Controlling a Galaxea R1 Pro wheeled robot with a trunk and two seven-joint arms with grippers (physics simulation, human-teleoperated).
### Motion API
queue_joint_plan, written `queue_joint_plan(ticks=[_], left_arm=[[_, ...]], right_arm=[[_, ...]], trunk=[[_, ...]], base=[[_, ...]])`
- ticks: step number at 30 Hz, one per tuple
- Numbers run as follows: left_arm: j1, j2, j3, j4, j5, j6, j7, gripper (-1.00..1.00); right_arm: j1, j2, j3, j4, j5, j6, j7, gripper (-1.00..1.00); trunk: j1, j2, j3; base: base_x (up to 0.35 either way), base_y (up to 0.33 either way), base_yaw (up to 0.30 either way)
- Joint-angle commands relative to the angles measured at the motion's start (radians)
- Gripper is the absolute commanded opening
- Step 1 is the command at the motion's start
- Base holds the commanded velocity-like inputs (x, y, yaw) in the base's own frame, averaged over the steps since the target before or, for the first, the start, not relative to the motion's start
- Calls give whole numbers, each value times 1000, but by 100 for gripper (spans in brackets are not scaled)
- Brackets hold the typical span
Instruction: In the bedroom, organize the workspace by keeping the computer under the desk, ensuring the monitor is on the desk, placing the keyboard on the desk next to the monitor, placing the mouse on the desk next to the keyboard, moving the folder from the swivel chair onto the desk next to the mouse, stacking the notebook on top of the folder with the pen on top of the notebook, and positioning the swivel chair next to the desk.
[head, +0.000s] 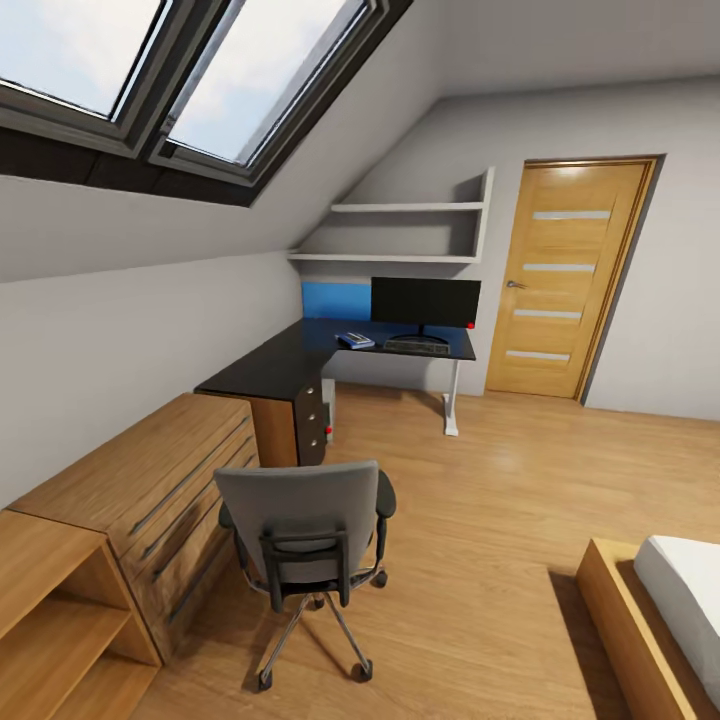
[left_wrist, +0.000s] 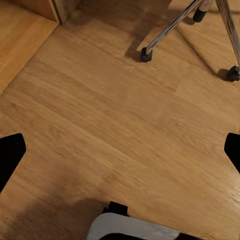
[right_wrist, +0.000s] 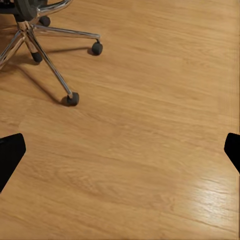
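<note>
An attic bedroom with a wood floor (head: 500, 500). The swivel chair (head: 305, 535) stands lower centre, apart from the black desk (head: 290, 362); monitor (head: 425, 302) and keyboard (head: 417, 346) sit on it mid-frame. Both grippers, left (left_wrist: 120, 150) and right (right_wrist: 120, 150), are spread apart.

No writing, label, brand, number or sign can be read on anything in these views. The monitor (head: 425, 302) screen is blank black, the small items on the tabletop (head: 300, 352) are too small to show any lettering, and the door (head: 568, 275) carries no sign.
</note>
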Motion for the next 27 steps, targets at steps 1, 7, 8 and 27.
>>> queue_joint_plan(ticks=[1,7,8,27], left_arm=[[0,1,1,6,3,-1,-1,100],[0,7,2,35,-7,-1,-1,100],[0,7,2,37,-8,-1,-1,100],[0,8,1,44,-10,-3,0,100]], right_arm=[[-1,0,9,0,0,-1,-9,100],[-1,-3,8,1,0,0,-9,100],[-1,-3,8,1,0,0,-9,100],[-1,0,7,1,0,-1,-12,100]], trunk=[[0,-1,-1],[0,-1,-1],[0,-1,-1],[0,-1,-1]], base=[[0,0,-4],[0,0,-1],[0,0,0],[91,74,0]])
